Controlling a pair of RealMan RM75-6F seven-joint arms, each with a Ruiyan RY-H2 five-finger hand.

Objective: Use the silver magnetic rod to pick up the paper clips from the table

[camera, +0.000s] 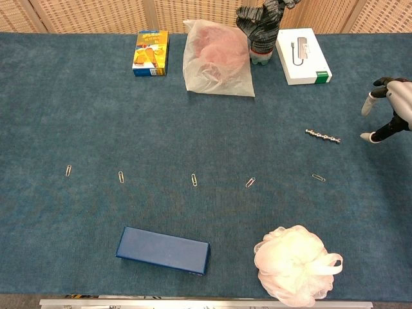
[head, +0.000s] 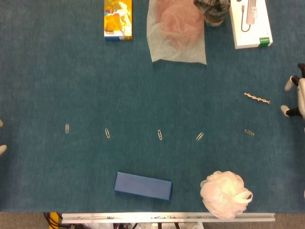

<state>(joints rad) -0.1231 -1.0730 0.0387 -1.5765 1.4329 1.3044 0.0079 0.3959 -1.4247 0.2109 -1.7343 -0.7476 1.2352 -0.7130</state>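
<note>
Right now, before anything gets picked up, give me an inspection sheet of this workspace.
Surface: blue felt-like table cover, flat, metal rail along the near edge.
Job's things: silver beaded magnetic rod lying on the cover, untouched; five small wire paper clips in a row across the middle, all apart.
Clutter: dark blue rectangular box, pale pink mesh bath sponge, yellow snack carton, translucent bag with pink contents, white device box, fabric-wrapped bottle.
Hands: right hand beside the rod, fingers apart, holding nothing; left hand barely visible at the frame edge.
Cables: black ones beyond the near edge, at the left.
Surroundings: woven panels behind the table.
</note>
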